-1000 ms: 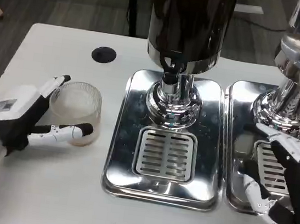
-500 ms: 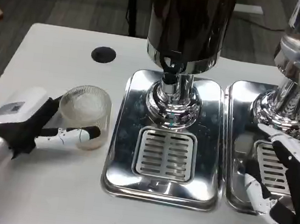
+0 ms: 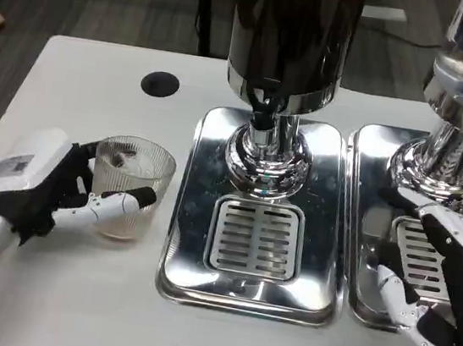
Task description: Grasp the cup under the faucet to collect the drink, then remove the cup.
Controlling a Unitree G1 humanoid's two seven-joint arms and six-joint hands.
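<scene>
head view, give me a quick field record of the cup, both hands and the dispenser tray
cup: clear, upright, on the white table, left of the tray
left hand: grips the cup, fingers around its side
right hand: over the second tray, holds nothing
drip tray: nothing on its grate
faucet: no cup under it

Left hand (image 3: 45, 191) wrapped around the cup (image 3: 130, 185), left of the centre drip tray (image 3: 187, 218); forearm runs down-left. Right hand (image 3: 442, 290) right of that tray, fingers spread, holding nothing.
</scene>
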